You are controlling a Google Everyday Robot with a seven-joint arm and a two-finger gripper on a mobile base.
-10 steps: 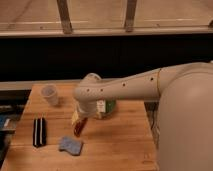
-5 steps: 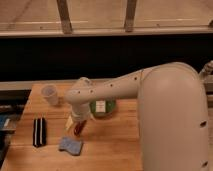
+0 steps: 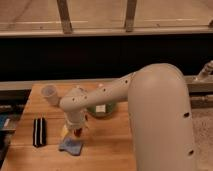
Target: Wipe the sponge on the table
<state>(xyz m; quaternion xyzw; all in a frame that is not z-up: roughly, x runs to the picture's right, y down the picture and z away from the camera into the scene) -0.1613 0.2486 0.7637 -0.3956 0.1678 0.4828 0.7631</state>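
Sponge (image 3: pixel 71 146) lies flat near the front-left of the table (image 3: pixel 107 142), long axis roughly left-right, directly under your gripper (image 3: pixel 76 132), which hangs just above its far edge; the gripper is spread open.

The claw (image 3: pixel 76 131) stood over the sponge (image 3: pixel 71 146) near the counter's (image 3: pixel 107 150) front edge, with open wood to its right. To its left lay the striped block (image 3: pixel 39 131), a bare strip between them. Behind it, the white cup (image 3: pixel 49 93) stood leftward and the green bowl (image 3: pixel 103 109) rightward, partly hidden by the arm.
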